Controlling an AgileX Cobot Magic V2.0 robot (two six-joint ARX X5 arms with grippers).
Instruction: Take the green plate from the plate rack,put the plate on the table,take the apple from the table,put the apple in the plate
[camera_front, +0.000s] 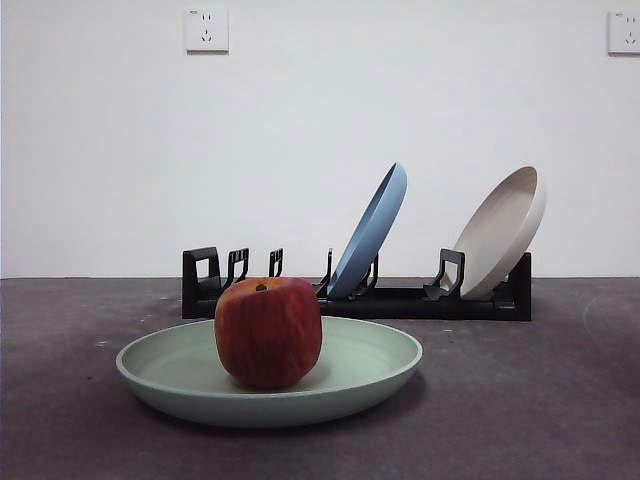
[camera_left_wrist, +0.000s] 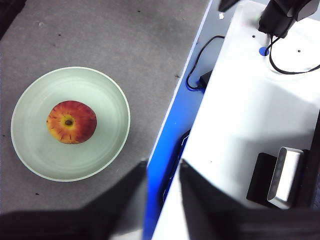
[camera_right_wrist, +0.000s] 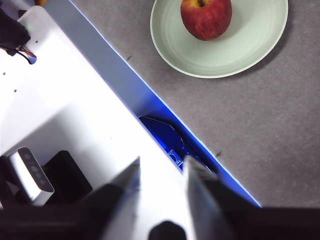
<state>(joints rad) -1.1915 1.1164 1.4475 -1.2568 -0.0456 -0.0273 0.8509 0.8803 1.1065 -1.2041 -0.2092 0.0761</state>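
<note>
- The apple (camera_front: 268, 332) rests in the green plate (camera_front: 375, 365), which lies flat on the table (camera_front: 540, 400) before the plate rack (camera_front: 400, 300).
- Left gripper (camera_left_wrist: 162, 187) and right gripper (camera_right_wrist: 161, 180): jaws spread, empty, away from the plate.

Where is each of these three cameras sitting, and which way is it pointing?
Front view: low, near table height, looking level across the apple in the green plate to the plate rack; no robot parts show.
Left wrist view: on the left arm, looking down past the empty left gripper at the table edge.
Right wrist view: on the right arm, looking down past the empty right gripper.
All three share the apple and plate.
</note>
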